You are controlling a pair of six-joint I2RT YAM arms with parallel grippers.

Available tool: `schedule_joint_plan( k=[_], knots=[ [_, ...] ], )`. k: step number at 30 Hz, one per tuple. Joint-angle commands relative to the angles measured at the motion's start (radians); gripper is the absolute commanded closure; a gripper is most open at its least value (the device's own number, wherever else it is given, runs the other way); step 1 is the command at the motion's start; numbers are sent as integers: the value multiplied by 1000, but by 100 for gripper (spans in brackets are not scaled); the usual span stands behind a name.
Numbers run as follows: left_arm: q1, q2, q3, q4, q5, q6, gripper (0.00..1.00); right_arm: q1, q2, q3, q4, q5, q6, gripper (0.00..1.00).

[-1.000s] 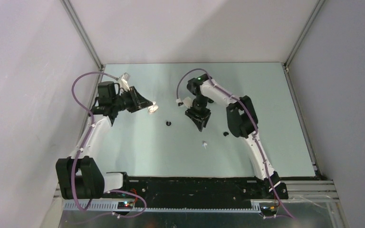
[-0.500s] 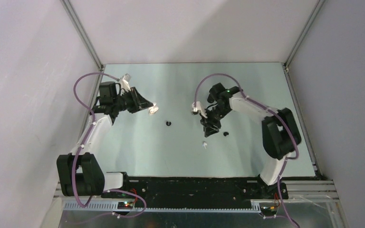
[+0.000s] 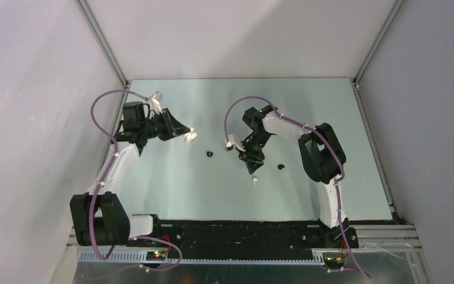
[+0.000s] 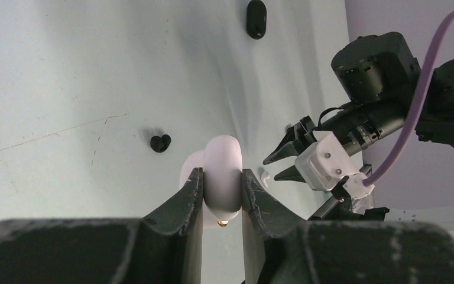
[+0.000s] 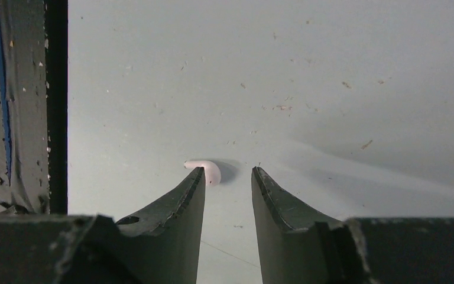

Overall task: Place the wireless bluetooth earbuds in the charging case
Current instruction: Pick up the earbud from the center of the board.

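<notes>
My left gripper point(image 3: 183, 133) is shut on a white pebble-like charging case point(image 3: 191, 136) and holds it above the table's left side. In the left wrist view the case point(image 4: 221, 168) sits between the fingers with its lid open behind it. My right gripper point(image 3: 252, 167) is open and points down just behind a white earbud point(image 3: 254, 180) lying on the table. In the right wrist view that earbud point(image 5: 208, 170) lies at the tip of the left finger, beyond the open gap point(image 5: 227, 173). Two black earbuds point(image 3: 209, 154) point(image 3: 281, 167) lie on the table. No other white earbud shows.
The pale green table point(image 3: 183, 195) is boxed in by grey walls and metal corner posts point(image 3: 103, 44). A black rail point(image 3: 242, 228) runs along its front edge. The right arm's purple cable point(image 3: 230, 112) loops over the middle.
My right arm has swung from the table's middle toward the front, and its gripper now hangs over the white earbud. My left gripper has stayed still with the case.
</notes>
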Motion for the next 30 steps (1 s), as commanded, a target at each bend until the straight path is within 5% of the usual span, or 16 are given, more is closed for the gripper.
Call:
schedule_joint_plan(
  k=[1,30],
  knots=[
    [4,-44,1,16,25,31,100,12,33,47,-94,43,-64,61],
    [5,-46,-8,16,29,34,100,90,40,-38,-104,177,-172,62]
  ],
)
